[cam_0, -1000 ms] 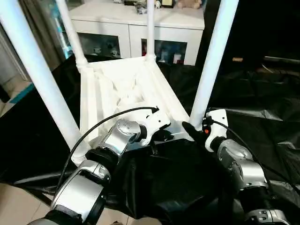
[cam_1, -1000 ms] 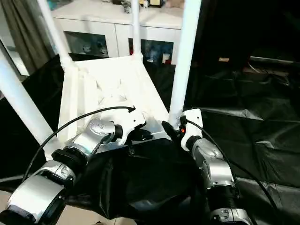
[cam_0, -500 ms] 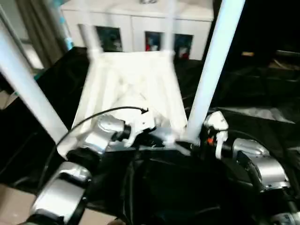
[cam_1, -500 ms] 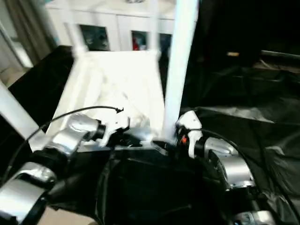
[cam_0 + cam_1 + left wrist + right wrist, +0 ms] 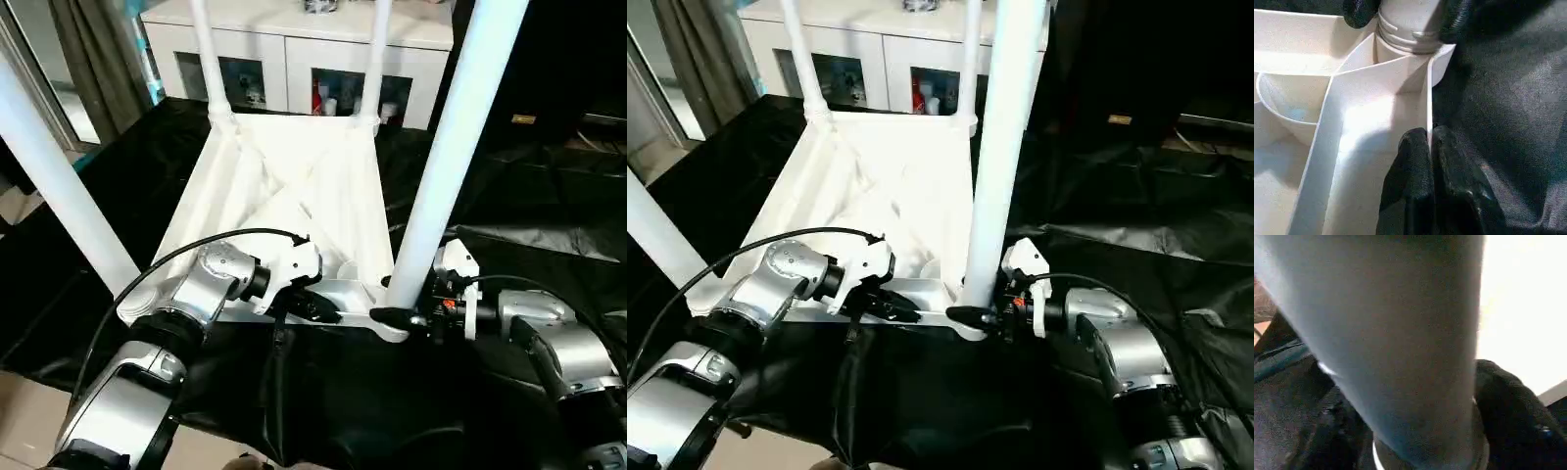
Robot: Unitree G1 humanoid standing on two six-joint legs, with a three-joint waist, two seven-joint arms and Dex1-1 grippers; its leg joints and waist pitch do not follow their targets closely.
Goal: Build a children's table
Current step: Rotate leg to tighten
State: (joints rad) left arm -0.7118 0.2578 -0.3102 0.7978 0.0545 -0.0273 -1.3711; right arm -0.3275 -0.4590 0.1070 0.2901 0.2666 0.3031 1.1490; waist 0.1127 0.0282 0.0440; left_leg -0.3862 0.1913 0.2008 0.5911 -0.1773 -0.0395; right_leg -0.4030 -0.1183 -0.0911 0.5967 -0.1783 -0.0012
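The children's table (image 5: 294, 186) lies upside down on a black sheet (image 5: 529, 225) spread over a work table, its X-ribbed underside facing up, in front of a white cabinet (image 5: 294, 59). All four legs stand upright in the corner sockets: two far legs (image 5: 208, 59) near the cabinet, a near left leg (image 5: 59, 186), and the near right leg (image 5: 453, 147). The left hand (image 5: 1429, 147) is closed on the thin rim of the top just beside the near right socket, one finger on each side of the wall, steadying the top. The right hand (image 5: 392, 315) is wrapped around the base of the near right leg where it meets its socket; its fingers (image 5: 1508, 411) press against both sides of the tube. Assembly appears nearly complete. What likely remains is seating this last leg fully, since a ringed collar (image 5: 1410, 34) shows above the socket, and turning the table upright.
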